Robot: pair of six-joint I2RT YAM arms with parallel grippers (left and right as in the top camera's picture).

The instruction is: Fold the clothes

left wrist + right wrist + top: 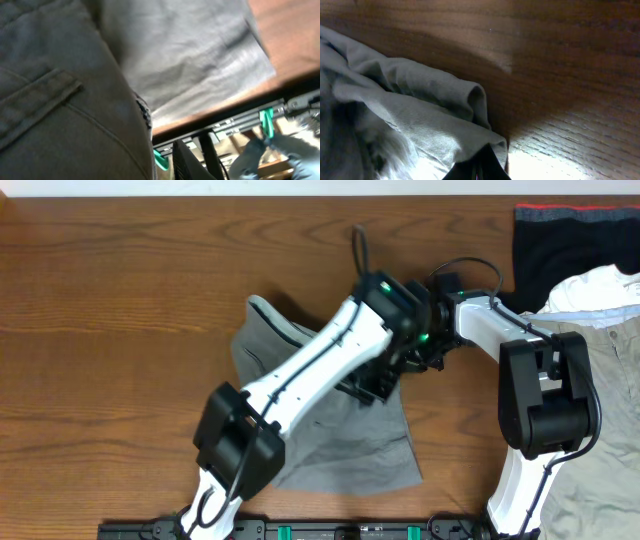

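Observation:
The grey shorts [345, 442] lie crumpled in the middle of the table, partly under both arms. My left gripper [385, 377] is over their right part. In the left wrist view a fold of the shorts [75, 115] with a pocket flap hangs close to the camera. It covers one side of the left gripper [167, 162], and only one black finger [186, 162] shows. My right gripper [425, 345] meets the shorts' upper right edge. In the right wrist view the right gripper [482, 169] is shut, with the hem of the shorts [445, 135] over its tips.
A black garment with a red edge [560, 240] lies at the back right. Beside it are a white cloth [600, 290] and khaki trousers [610, 410] along the right edge. Bare wooden table [120, 330] stretches to the left.

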